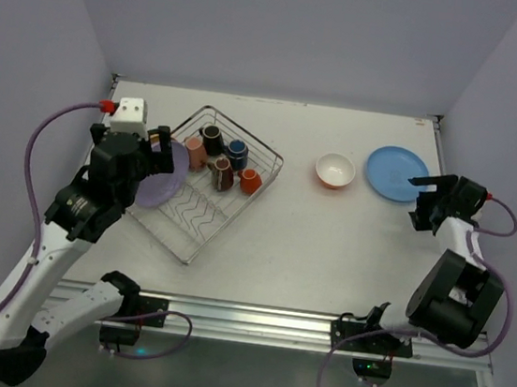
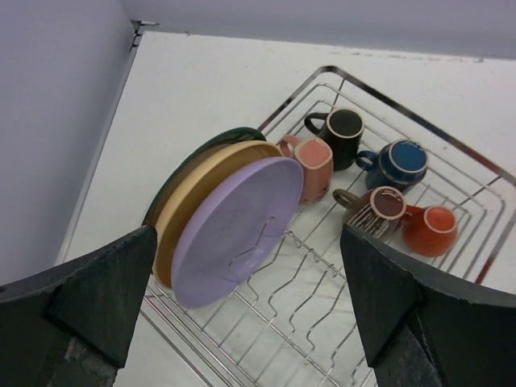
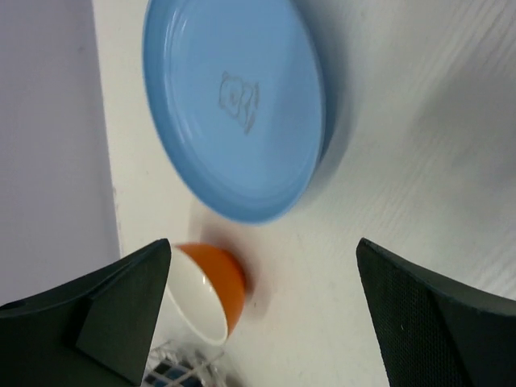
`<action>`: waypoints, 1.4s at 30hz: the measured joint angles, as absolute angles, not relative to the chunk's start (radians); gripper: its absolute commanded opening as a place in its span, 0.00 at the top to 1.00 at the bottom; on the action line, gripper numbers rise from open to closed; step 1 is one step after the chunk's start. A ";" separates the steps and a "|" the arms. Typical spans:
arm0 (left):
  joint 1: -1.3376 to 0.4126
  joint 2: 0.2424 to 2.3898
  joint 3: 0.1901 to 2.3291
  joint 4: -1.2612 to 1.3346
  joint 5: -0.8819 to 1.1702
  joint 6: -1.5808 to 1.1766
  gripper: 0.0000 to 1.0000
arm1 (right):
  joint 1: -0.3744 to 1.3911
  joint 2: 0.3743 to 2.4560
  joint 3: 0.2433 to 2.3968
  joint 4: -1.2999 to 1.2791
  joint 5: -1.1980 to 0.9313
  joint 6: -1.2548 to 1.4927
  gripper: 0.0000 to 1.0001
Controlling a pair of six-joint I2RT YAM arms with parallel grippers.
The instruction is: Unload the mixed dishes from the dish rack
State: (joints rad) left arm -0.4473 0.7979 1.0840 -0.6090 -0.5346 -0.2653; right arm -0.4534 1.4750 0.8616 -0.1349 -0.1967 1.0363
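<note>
1. The right gripper [image 3: 266,322] is hanging with its fingers spread wide and nothing between them. It is hovering just above the table [image 1: 327,249], right beside the blue plate [image 3: 234,105].
2. That blue plate is lying flat on the table by the far right edge, and the orange bowl [image 3: 205,290] – white inside – is sitting next to it, close but not touching.
3. The left gripper [image 2: 250,322] is also gaping fully open and holding nothing, and it is pointing at the plates in the dish rack [image 2: 419,105].
4. Three plates are standing on edge at the rack's left end: the lavender plate [image 2: 234,230] in front, the yellow plate [image 2: 201,181] behind it, and a dark-rimmed plate [image 2: 218,137] at the back.
5. Five mugs are sitting bunched at the rack's far end: black [image 2: 343,133], pink [image 2: 310,165], blue [image 2: 399,161], brown [image 2: 379,205] and orange [image 2: 431,230].
</note>
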 measured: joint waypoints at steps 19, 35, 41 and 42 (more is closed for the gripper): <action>-0.339 1.237 1.207 -0.760 -0.393 -0.040 0.01 | -0.103 0.721 0.682 -0.048 -0.495 0.681 0.01; -0.334 1.341 1.210 -0.773 -0.509 -0.002 0.02 | -0.103 0.734 0.615 -0.023 -0.565 0.638 0.01; -0.333 1.378 1.203 -0.781 -0.514 0.002 0.18 | -0.103 0.752 0.613 -0.006 -0.569 0.638 0.01; -0.333 1.376 1.202 -0.780 -0.516 0.004 0.23 | -0.103 0.755 0.612 -0.006 -0.569 0.638 0.01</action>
State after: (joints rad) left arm -0.3328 1.3762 1.2022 -0.7799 -0.5156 0.0040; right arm -0.1028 0.7551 0.6121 -0.0063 -0.5690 0.6380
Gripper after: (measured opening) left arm 0.866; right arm 0.989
